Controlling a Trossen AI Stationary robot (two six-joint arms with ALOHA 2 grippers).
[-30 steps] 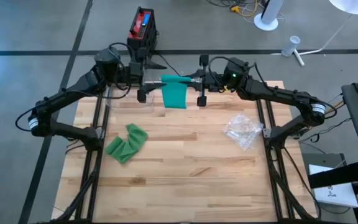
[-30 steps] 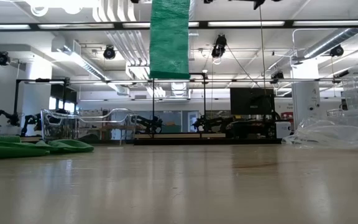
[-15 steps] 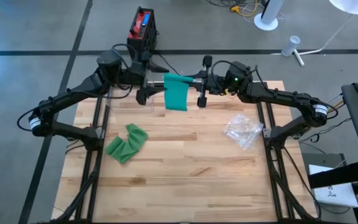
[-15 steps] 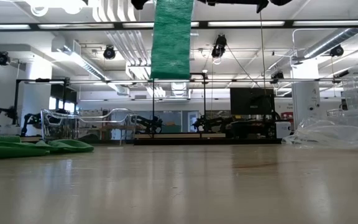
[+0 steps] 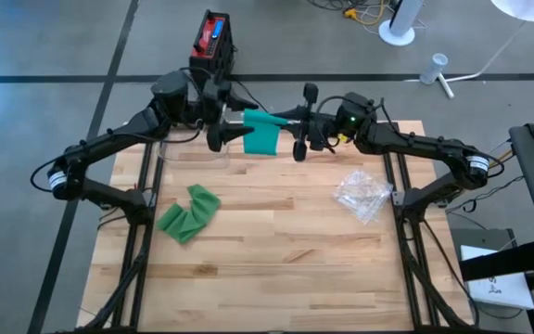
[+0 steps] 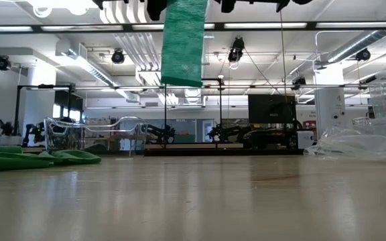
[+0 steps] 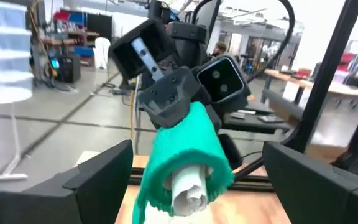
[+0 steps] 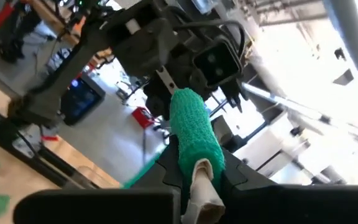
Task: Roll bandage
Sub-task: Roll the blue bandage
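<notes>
A green bandage roll (image 5: 260, 122) on a white core (image 7: 185, 191) is held level, high above the table's far middle. Its loose tail (image 6: 183, 41) hangs straight down, clear of the table. My right gripper (image 5: 297, 135) is shut on the roll's right end. My left gripper (image 5: 224, 130) is open at the roll's left end. Its fingers (image 7: 98, 180) stand wide on either side of that end, apart from it. A second green bandage (image 5: 188, 213) lies crumpled and loose on the table's left. My right gripper pinches the roll's right end (image 8: 197, 155) between its two fingers, where the white core (image 8: 202, 198) sticks out. The fingers come level from the table's right and lie along the roll's axis. The roll is lifted clear, with its tail hanging slack below.
A crumpled clear plastic bag (image 5: 363, 195) lies on the table's right. A clear plastic container (image 5: 188, 150) stands below my left arm. A red and black device (image 5: 213, 42) sits on the floor beyond the far edge. Bare wood fills the table's near half.
My left gripper has gone toward the table's right, closer to the roll's left end. The roll stays lifted in my right gripper, and its hanging tail has shifted slightly.
</notes>
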